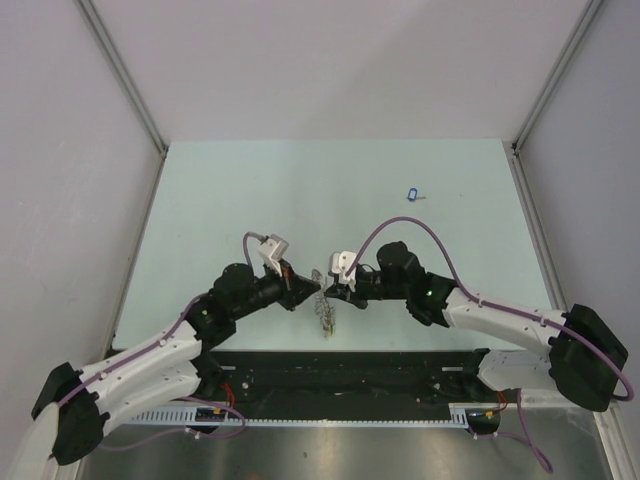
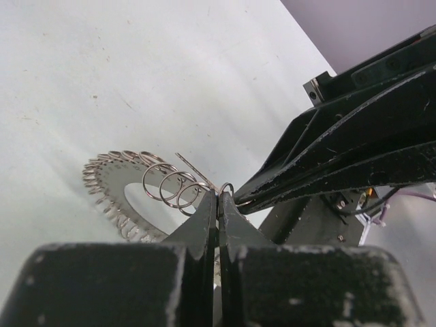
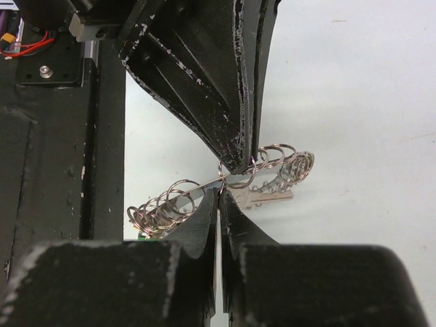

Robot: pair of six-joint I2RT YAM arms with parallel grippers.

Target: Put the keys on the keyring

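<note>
1. pale green tabletop (image 1: 300, 190), grey walls around it.
2. keyring (image 1: 326, 305) sits near the front edge, fringed with small rings and keys, pinched between both claws.
3. left gripper (image 1: 312, 288) is closed on its wire from one side, right gripper (image 1: 336, 290) from the other, tips almost meeting.
4. blue-tagged key (image 1: 411, 195) lies well beyond the keyring, to its far right, untouched.
5. likely step: steadying or prying the ring. next, one claw must let go.

Top view high at the near edge, looking down at the tabletop (image 1: 300, 190), wrist views close along opposed fingers (image 2: 201, 228), sharing the keyring (image 2: 136, 158)
</note>
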